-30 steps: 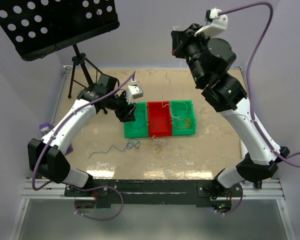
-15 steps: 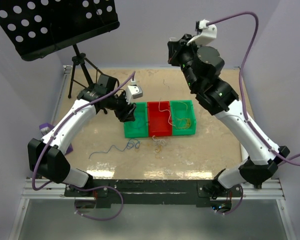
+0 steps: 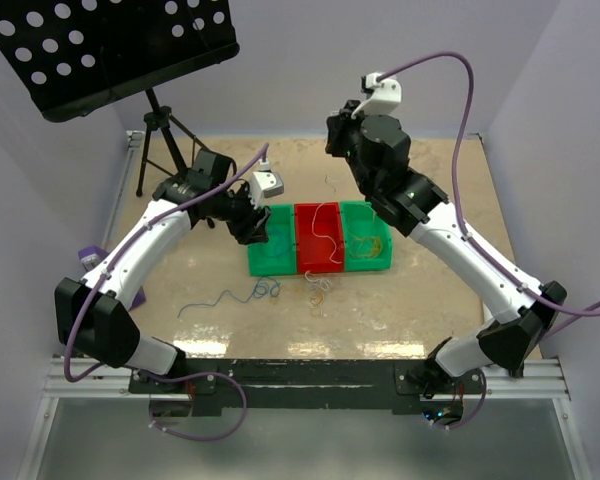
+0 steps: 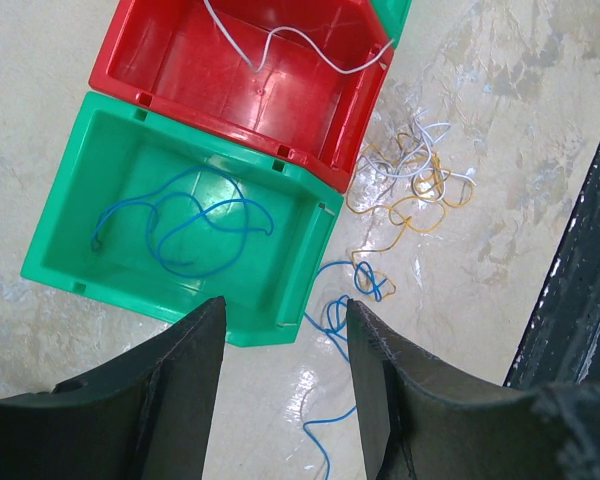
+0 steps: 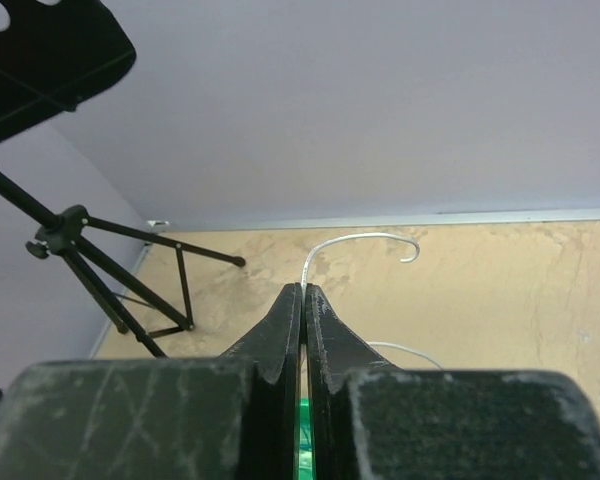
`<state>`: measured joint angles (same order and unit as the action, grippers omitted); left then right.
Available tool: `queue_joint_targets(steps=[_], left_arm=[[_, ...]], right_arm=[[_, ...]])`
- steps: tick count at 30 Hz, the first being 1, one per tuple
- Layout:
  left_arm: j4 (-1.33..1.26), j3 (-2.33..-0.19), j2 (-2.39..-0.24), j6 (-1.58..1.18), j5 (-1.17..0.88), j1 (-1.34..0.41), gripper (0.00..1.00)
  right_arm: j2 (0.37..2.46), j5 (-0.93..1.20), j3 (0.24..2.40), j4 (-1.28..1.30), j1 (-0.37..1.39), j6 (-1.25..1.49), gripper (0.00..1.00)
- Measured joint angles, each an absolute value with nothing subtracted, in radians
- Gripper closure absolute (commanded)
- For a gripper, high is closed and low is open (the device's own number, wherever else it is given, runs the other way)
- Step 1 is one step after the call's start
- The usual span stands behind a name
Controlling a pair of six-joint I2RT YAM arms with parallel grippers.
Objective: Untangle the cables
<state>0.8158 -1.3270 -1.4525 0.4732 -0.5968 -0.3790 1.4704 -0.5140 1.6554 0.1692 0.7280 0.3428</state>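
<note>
high over the table (image 3: 430,290), right tool (image 5: 304,292) clenched on white cable (image 5: 360,237) hanging below, left tool (image 4: 283,310) released above blue cable (image 4: 185,240)

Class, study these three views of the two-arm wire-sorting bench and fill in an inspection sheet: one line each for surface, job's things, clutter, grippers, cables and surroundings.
Surface: beige table with a row of bins: left green bin, red bin, right green bin.
Job's things: blue wire in the left green bin; second blue wire on the table; white wire hanging into the red bin; yellow-gold and white tangle on the table; yellow-gold wire in the right green bin.
Clutter: purple object at the table's left edge, partly behind the left arm.
Grippers: left gripper open, empty, above the left green bin; right gripper high up, shut on the white wire.
Cables: purple arm cables loop clear of the bins.
Surroundings: black music stand far left; pale walls.
</note>
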Motion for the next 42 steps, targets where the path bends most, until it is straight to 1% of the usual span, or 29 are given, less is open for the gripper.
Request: queue_joint_targets(steps=[5,16,24,29,34,42], left_arm=[[0.816,-1.327,-1.452,0.473,-0.597,-0.379,0.44],[0.808,-1.327,-1.452,0.473,-0.595,-0.374,0.44],[0.808,-1.327,-1.452,0.472,-0.595,-0.374,0.44],[0.807,-1.327,-1.452,0.472,-0.595,-0.374,0.44],[0.805,-1.327,-1.452,0.472,-0.595,-0.374,0.44],[0.799,-1.321,-1.452,0.472,-0.595,-0.374,0.44]], right_arm=[[1.470,-0.534,1.556,0.125,0.727,0.340,1.00],[1.426,-0.527,1.257,0.083,0.727,0.393,1.00],[1.375,-0.437,1.087,0.046,0.727,0.488,1.00],[1.395,-0.360,1.049,0.005,0.727,0.535,1.00],[1.494,-0.303,1.042,-0.032,0.727,0.576,1.00],[1.615,-0.293,1.032,-0.035,0.727,0.596,1.00]])
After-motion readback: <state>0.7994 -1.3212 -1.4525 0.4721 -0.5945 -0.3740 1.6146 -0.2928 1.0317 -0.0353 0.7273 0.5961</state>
